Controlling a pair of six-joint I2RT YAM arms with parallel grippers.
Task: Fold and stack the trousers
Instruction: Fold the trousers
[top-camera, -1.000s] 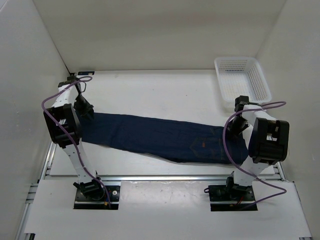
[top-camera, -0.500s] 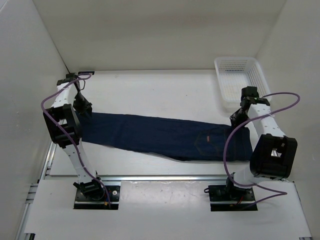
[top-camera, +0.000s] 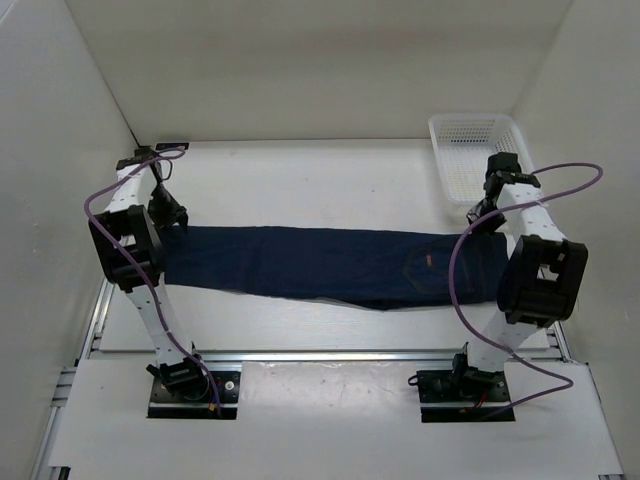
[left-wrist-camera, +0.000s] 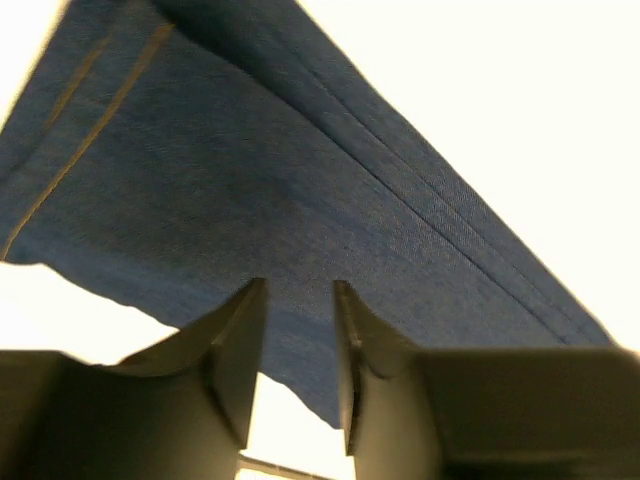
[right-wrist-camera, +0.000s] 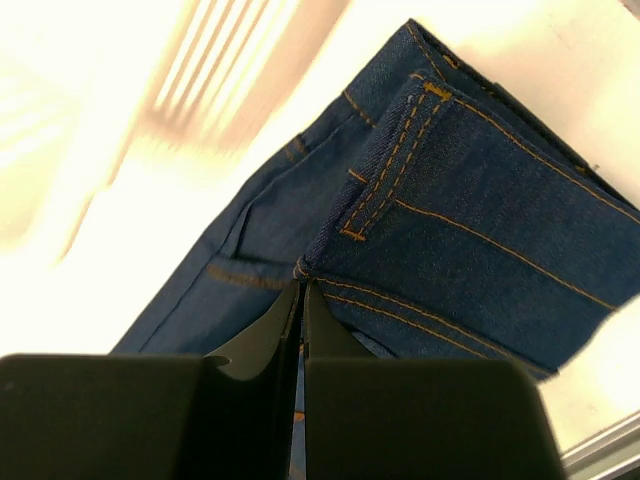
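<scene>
The trousers (top-camera: 320, 265) are dark blue jeans stretched flat across the table from left to right, with a small orange mark near the waist on the right. My left gripper (top-camera: 172, 222) is at the leg end; in the left wrist view its jaws (left-wrist-camera: 298, 285) stand apart, with the denim (left-wrist-camera: 250, 180) lying just beyond the tips and not pinched. My right gripper (top-camera: 487, 222) is at the waist end. In the right wrist view it (right-wrist-camera: 303, 283) is shut on the waistband seam of the trousers (right-wrist-camera: 470, 230).
A white mesh basket (top-camera: 485, 155) stands at the back right, just behind the right gripper. White walls close in the table on the left, back and right. A metal rail (top-camera: 330, 355) runs along the near edge.
My right gripper has carried the waist end back and to the right, towards the basket, pulling the trousers straighter. The left jaws have parted a little at the leg end.
</scene>
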